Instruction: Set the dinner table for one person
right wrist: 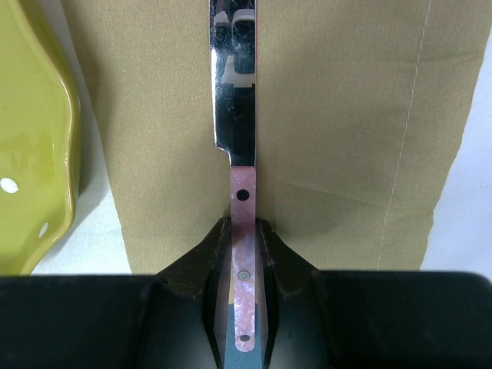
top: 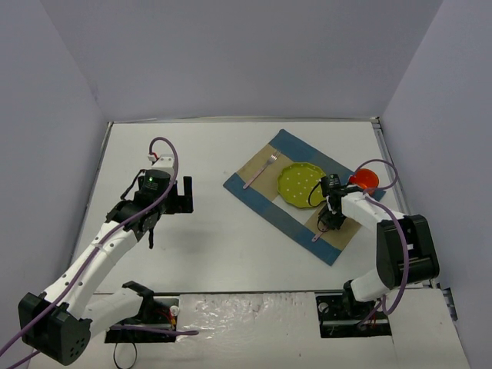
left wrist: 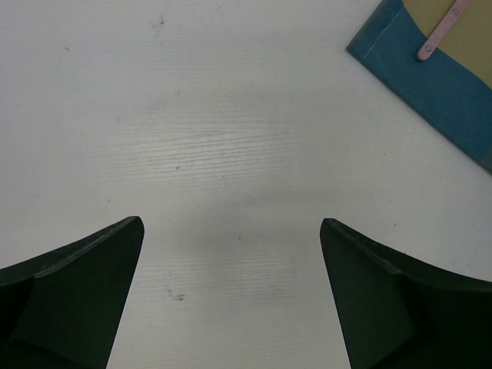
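The right gripper [right wrist: 243, 231] pinches the knife [right wrist: 234, 100] by its pink handle over the placemat [right wrist: 338, 115], blade tip cut off, while the left gripper [left wrist: 231, 231] hangs wide open above the bare white table [left wrist: 192, 115].

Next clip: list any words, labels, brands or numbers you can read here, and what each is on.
There are none to read.
The knife blade shows only reflections, no stamp.
The plate, placemat, fork and table carry no writing.

bare dinner table [top: 231, 246] left open round left gripper [left wrist: 231, 221], right side blocked by placemat [top: 270, 206], plate [top: 301, 184], fork [top: 260, 171], knife [right wrist: 234, 115], cup [top: 364, 180]
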Controlling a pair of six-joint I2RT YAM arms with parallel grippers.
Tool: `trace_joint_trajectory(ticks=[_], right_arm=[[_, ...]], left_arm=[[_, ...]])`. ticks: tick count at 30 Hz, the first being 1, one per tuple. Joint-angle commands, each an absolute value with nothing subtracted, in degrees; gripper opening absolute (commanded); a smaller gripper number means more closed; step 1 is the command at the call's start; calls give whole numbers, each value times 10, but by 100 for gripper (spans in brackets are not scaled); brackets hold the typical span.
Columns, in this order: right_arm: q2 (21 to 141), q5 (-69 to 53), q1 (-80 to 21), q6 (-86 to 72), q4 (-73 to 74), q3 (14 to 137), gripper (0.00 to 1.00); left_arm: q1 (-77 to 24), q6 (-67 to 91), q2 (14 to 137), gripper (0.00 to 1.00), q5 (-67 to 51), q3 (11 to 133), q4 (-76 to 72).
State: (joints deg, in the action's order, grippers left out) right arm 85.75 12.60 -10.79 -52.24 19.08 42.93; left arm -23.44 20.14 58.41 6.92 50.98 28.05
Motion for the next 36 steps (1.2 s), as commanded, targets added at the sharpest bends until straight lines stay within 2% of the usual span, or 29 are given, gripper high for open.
trace_joint_trajectory(ticks=[1, 21, 27, 36], right_arm=[[851, 151, -101, -516, 196, 418, 8], [846, 146, -95, -479, 199, 416, 5], [824, 147, -95, -477, 205, 424, 29], [683, 187, -95, -400, 292, 543, 46]], left_arm=[[-230, 200, 581, 97, 68, 517, 259], [-230, 200, 584, 97, 68, 517, 259], [-230, 204, 584, 97, 62, 519, 259], [-230, 228, 588, 97, 50, 654, 385]])
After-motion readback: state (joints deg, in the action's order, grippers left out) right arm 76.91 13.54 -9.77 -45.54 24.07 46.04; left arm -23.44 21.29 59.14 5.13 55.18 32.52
